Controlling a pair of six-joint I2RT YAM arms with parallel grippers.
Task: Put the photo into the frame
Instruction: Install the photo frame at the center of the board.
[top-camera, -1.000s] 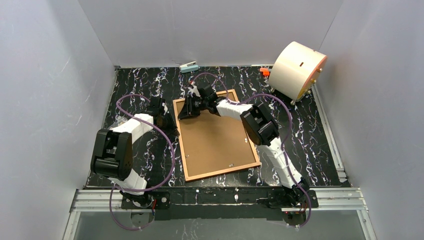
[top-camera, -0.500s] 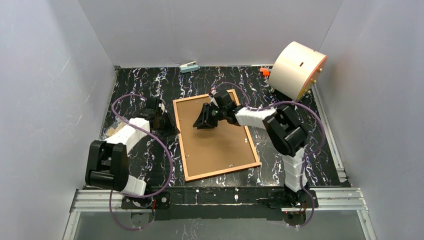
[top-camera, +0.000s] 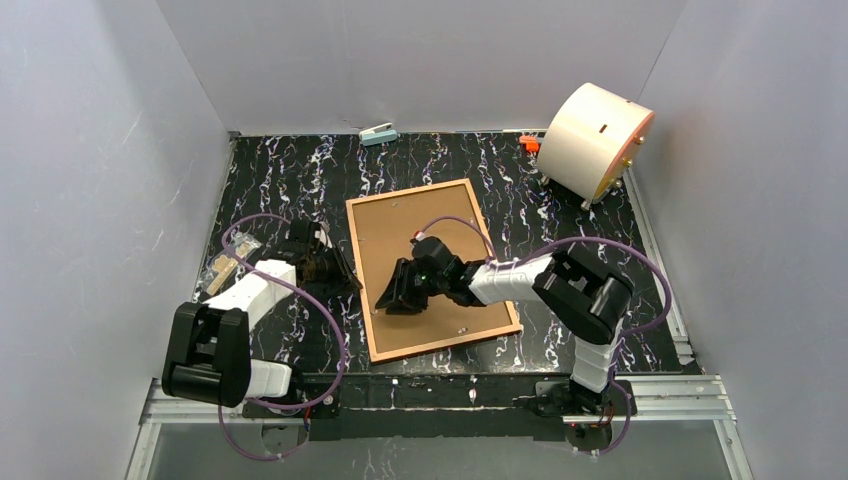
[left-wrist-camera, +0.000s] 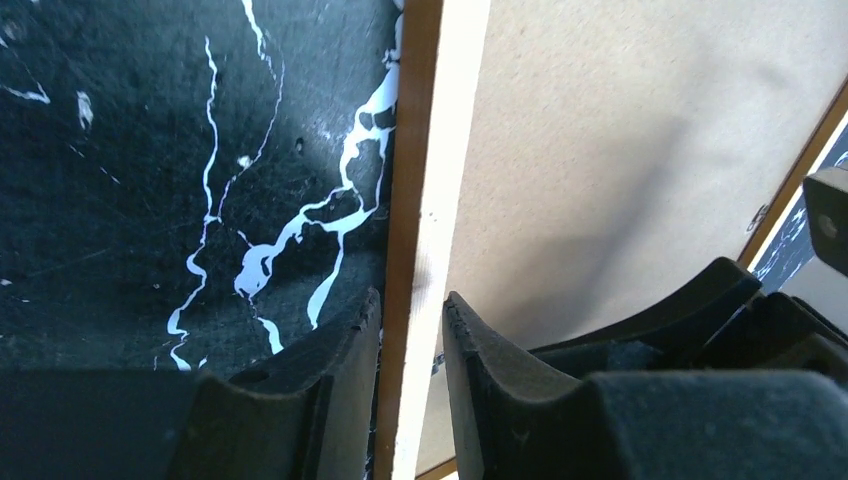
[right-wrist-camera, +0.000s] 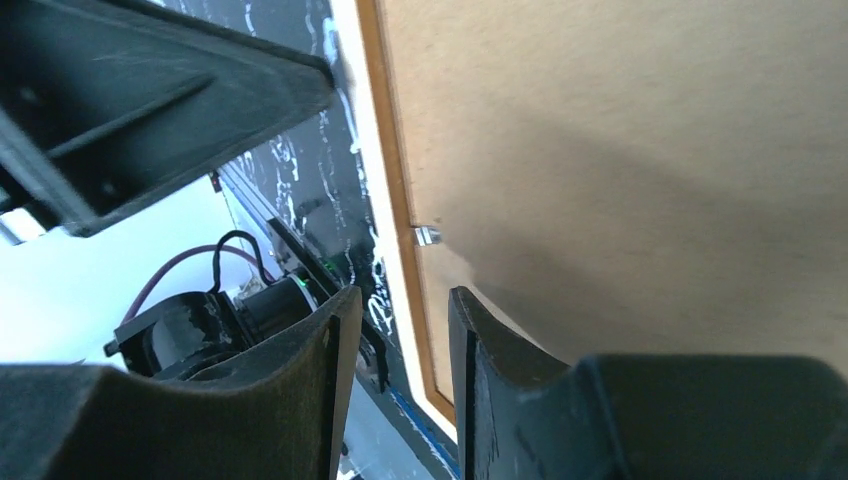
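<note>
While astride frame (left-wrist-camera: 405, 200), left end effector (left-wrist-camera: 410, 298).

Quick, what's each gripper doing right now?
Left gripper: open, jaws loosely straddling the frame edge.
Right gripper: open, holding nothing.

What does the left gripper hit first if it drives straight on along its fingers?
The frame: its side rail runs between the fingers of the left gripper, so going on should meet that wood first. Depth is unclear, and it may be touching now.
</note>
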